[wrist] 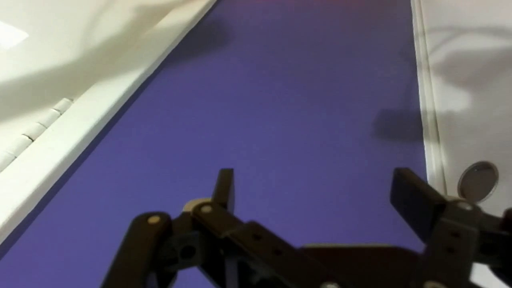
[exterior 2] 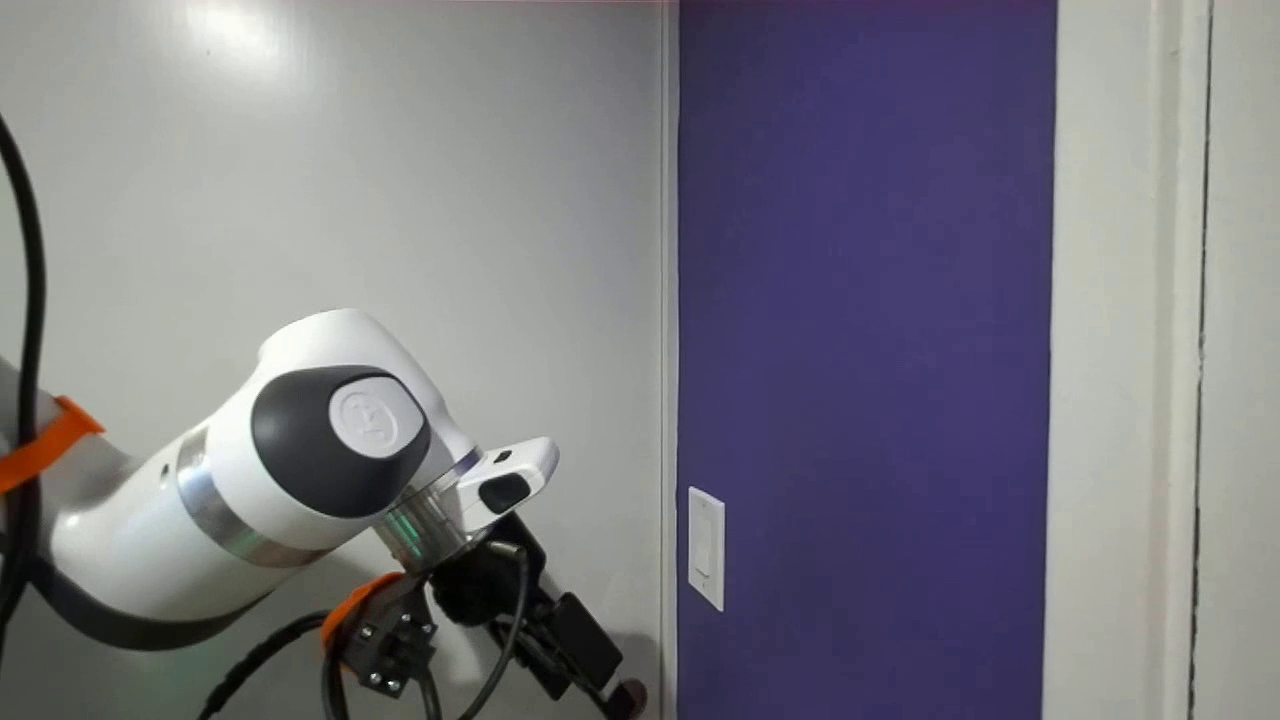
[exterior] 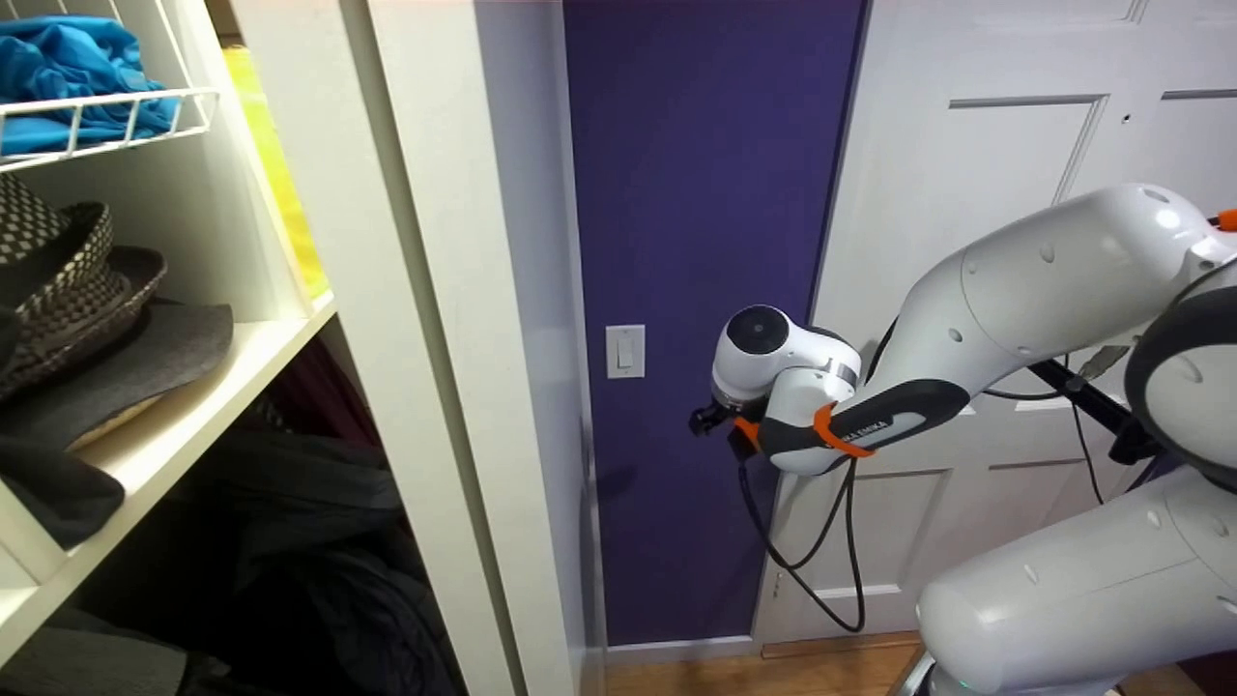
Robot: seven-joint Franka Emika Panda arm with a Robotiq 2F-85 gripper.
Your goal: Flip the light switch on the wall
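"As we log from the left edge of an exterior view, what comes first?"

"White wire shelf, blue cloth bundled on it. Under that, a solid shelf with stacked hats, checkered and dark. Dark cloth below, in shadow, details lost."

"Next, moving right?"

"Yellow sliver, then a white post with a groove down its length, then a narrow side panel meeting the wall at a corner. Wall: flat, deep purple, taller than wide, running out of view at the top. White baseboard at its foot; wood floor in front."

"Position of the light switch?"

"Mounted on the purple, near its left edge, in both exterior views. Upright white plate with a rocker; which way the rocker leans, cannot tell."

"In an exterior view, right of it?"

"Robot arm, extending from the right, its end in front of the purple and apart from the plate. Cables loop below it. Behind: white paneled door."

"And the fingers, wrist view?"

"Read left to right: white frame with hinge; then the fingers, spread wide, purple showing between them; then a round dark disc on a white surface. Shadows fall on both the purple and the white. Whether a fingertip touches the wall, cannot tell."
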